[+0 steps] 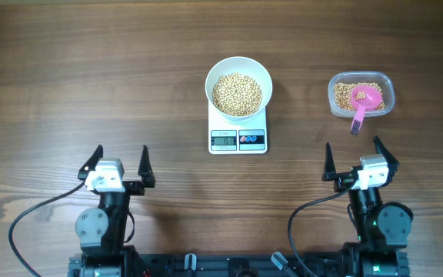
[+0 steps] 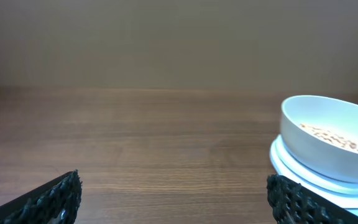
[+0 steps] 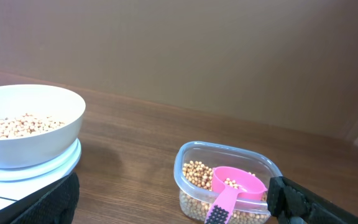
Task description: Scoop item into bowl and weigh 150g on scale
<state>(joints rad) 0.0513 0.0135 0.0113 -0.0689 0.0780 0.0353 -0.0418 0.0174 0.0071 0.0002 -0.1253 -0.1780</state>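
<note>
- The bowl (image 1: 238, 88) is seen standing on the scale (image 1: 238, 148), and it is well filled with beans (image 1: 237, 94); the scooping is therefore judged to be mostly or fully done.
- Digits are shown on the display (image 1: 223, 139), but they cannot be read, so it cannot be told whether the weight is reached.
- At 3 o'clock of the bowl a tub (image 1: 331, 94) with plenty of beans is found; a pink scoop (image 1: 364, 101) is laid in it.
- The left gripper (image 1: 121, 151) is held at 8 to 9 o'clock of the scale, well apart, with jaws fully spread and nothing gripped.
- The right gripper (image 1: 352, 145) is held at 6 o'clock of the tub, not touching it, also spread wide and empty; both are pointed to 12 o'clock.
</note>
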